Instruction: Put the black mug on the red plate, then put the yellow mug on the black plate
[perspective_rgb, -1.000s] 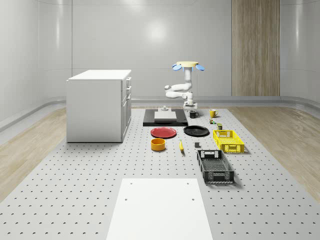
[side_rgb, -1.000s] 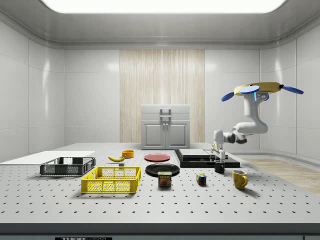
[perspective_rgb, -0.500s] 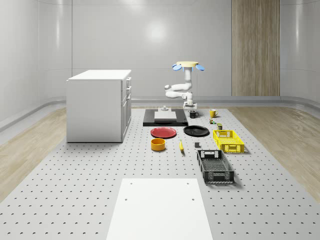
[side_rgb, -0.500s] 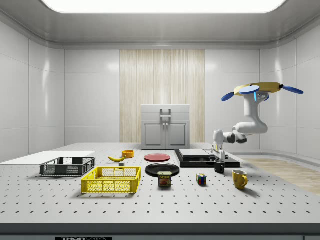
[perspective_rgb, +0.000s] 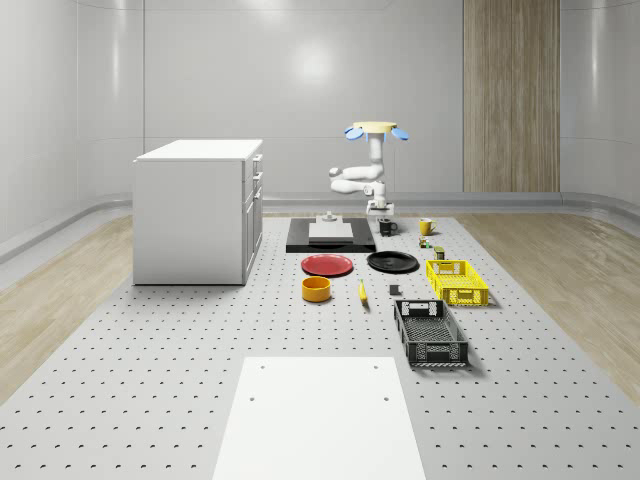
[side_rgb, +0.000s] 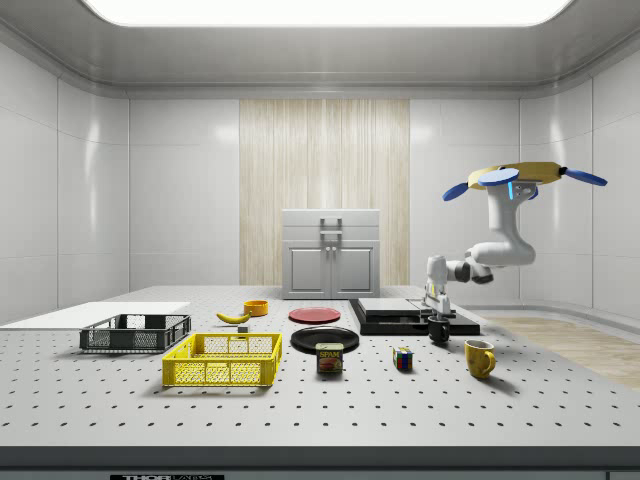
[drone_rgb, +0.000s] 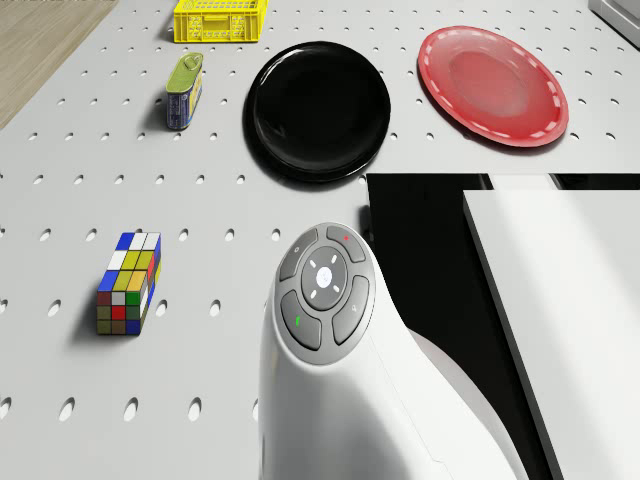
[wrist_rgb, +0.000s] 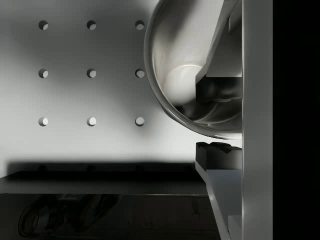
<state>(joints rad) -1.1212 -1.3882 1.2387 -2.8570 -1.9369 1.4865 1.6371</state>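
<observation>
Wrist view: gripper (wrist_rgb: 218, 122) with its two fingers astride the wall of the black mug (wrist_rgb: 170, 75), one pad inside the bowl and one outside. The fingers appear still open around that wall, ready for a rim grip that suits an upright lift. In the side view the gripper (side_rgb: 437, 310) points straight down onto the black mug (side_rgb: 438, 330), which sits at the table's far edge, just beside a corner of the black platform (perspective_rgb: 300, 243) and near the yellow mug (side_rgb: 479, 358). Whether its base touches the table (perspective_rgb: 150, 340) cannot be told. The drone (side_rgb: 520, 177) hovers above that far edge, arm folded down so the hand reaches the mug. Both targets lie empty nearer the table's middle: red plate (drone_rgb: 493, 85) and black plate (drone_rgb: 317, 110), side by side and apart. Count: two mugs, two plates, two crates, one Rubik's cube (drone_rgb: 128, 284), one can (drone_rgb: 185, 90), one bowl, one banana, one cabinet.
</observation>
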